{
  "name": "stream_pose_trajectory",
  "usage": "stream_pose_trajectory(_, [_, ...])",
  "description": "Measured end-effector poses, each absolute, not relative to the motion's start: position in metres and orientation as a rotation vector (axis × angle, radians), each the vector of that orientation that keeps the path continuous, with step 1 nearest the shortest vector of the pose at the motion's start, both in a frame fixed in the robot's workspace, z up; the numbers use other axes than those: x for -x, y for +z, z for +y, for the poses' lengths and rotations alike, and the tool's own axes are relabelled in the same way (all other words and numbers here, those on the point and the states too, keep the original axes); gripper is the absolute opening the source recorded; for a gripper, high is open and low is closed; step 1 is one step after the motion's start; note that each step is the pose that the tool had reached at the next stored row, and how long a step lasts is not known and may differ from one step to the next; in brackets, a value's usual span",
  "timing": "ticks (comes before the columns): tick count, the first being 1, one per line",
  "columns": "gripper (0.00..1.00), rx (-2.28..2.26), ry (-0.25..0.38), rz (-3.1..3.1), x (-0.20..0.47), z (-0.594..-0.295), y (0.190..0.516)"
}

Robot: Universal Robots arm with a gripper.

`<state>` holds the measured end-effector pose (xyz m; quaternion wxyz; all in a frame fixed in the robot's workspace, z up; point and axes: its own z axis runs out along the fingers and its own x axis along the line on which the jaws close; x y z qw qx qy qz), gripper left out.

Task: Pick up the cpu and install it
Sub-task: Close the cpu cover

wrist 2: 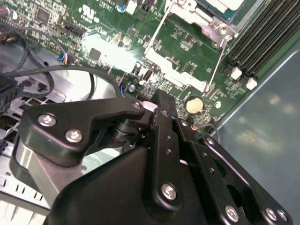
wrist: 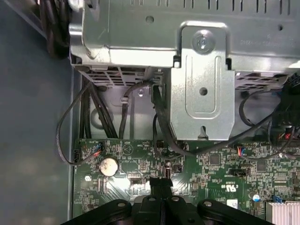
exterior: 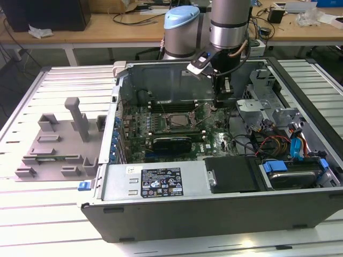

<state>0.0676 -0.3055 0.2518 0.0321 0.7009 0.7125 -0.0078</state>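
Now pincer (wrist: pixel 161 184) together, empty, above motherboard (wrist: pixel 213 164); second wrist view adds cpu (wrist 2: pixel 224 4) lying in open socket (wrist 2: pixel 206 22).

The gripper (wrist 2: pixel 161 110) is matt black, studded with bright metal screws. The motherboard (wrist 2: pixel 178 42) is glossy green. The bracket (wrist: pixel 201 84) is dull, smooth galvanised metal. The tray (exterior: pixel 53 152) is matt grey plastic; the desk (exterior: pixel 32 214) is ribbed pale metal.

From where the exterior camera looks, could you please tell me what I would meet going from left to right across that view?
In order: grey plastic tray → processor socket → robot arm → silver drive cage → blue cables.
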Motion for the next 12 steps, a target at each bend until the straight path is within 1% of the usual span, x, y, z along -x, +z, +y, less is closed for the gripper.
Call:
stream_pose_trajectory(4, [0.11, -2.165, -0.038, 2.201, -0.0677, -0.3055, 0.2510])
stream_pose_trajectory(12, [0.11, -2.165, -0.039, 2.201, -0.0674, -0.3055, 0.2425])
